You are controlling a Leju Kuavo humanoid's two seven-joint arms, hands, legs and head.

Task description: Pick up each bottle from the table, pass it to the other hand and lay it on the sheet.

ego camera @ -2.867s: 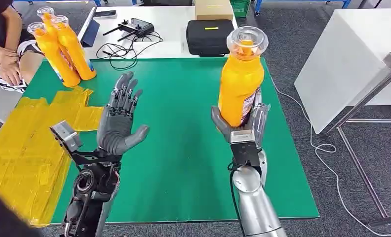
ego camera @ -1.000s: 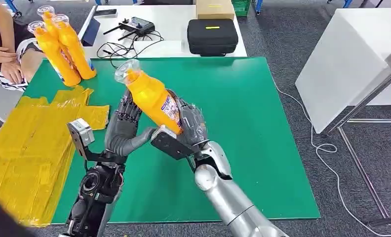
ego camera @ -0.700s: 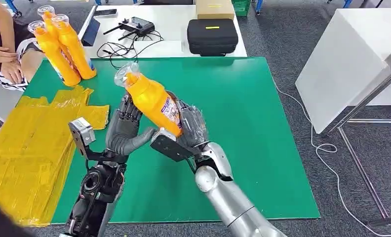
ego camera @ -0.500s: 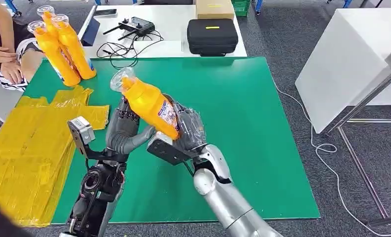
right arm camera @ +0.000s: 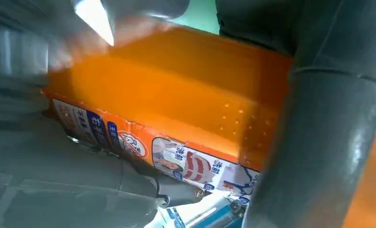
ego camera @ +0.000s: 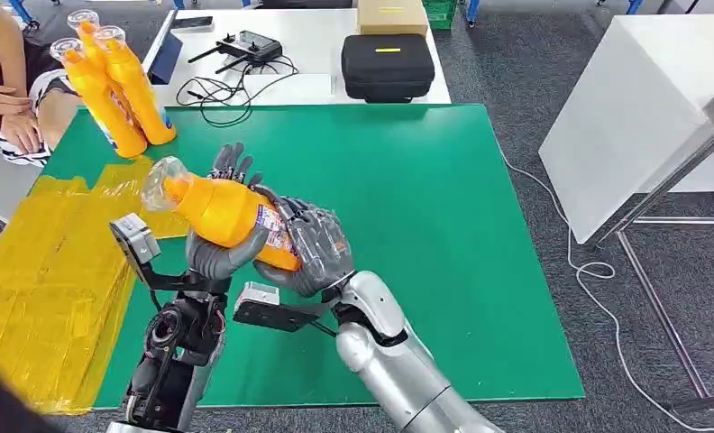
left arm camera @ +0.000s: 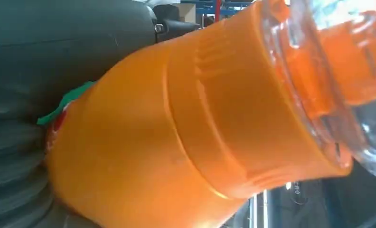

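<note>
Left hand (ego camera: 216, 236) cupped under the orange bottle (ego camera: 223, 211), fingers open, cradling it just right of the yellow sheet (ego camera: 42, 271). Right hand (ego camera: 310, 245) clasping the base end, farther right of the sheet. Tilted bottle, clear cap toward the sheet. Likely full, so heavy; smooth rigid plastic, probably slippery. Best gripped mid-body, around the label (right arm camera: 176, 159), not the cap (left arm camera: 338, 80).

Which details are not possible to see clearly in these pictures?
- Head view: the bottle hides the left hand palm.
- Right wrist view: label print too small.
- Head view: person cut by the edge.
</note>
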